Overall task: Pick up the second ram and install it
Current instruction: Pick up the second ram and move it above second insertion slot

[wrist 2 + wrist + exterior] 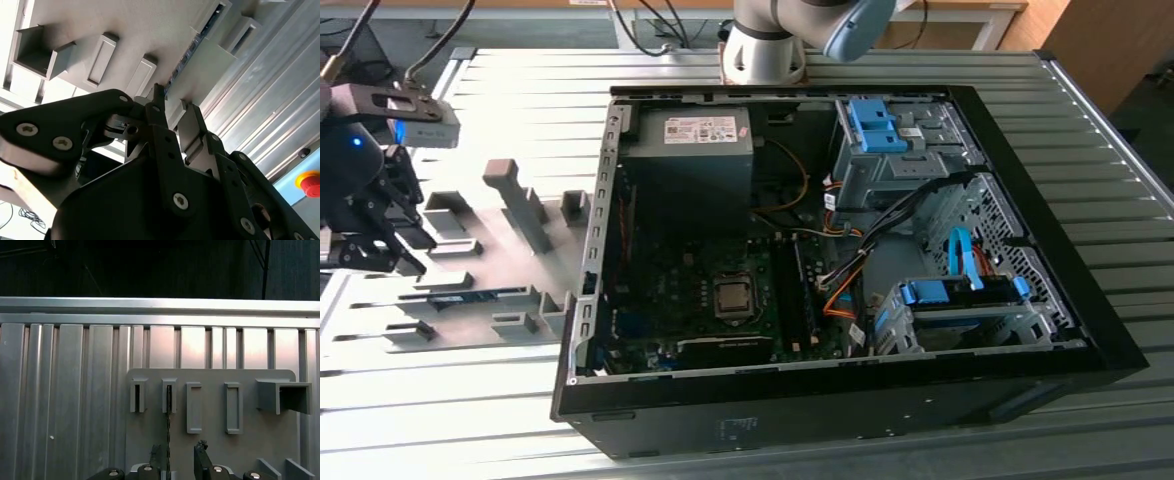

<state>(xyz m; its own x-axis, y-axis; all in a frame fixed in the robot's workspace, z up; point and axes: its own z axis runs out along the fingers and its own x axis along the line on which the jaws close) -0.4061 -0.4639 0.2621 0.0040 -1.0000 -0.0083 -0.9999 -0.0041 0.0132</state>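
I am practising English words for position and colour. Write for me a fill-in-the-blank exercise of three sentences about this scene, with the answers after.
1. In the first wrist view, the second ram stands edge-on ____ the two fingertips of the gripper.
2. The far end of the ram sits in a slotted block on the ____ plate.
3. The computer case lies toward the exterior view's ____, beside the plate.

Answers: between; grey; right

A workshop — ribbed metal bench (520, 90), opened computer case (841, 400), red stop-button (311, 184).
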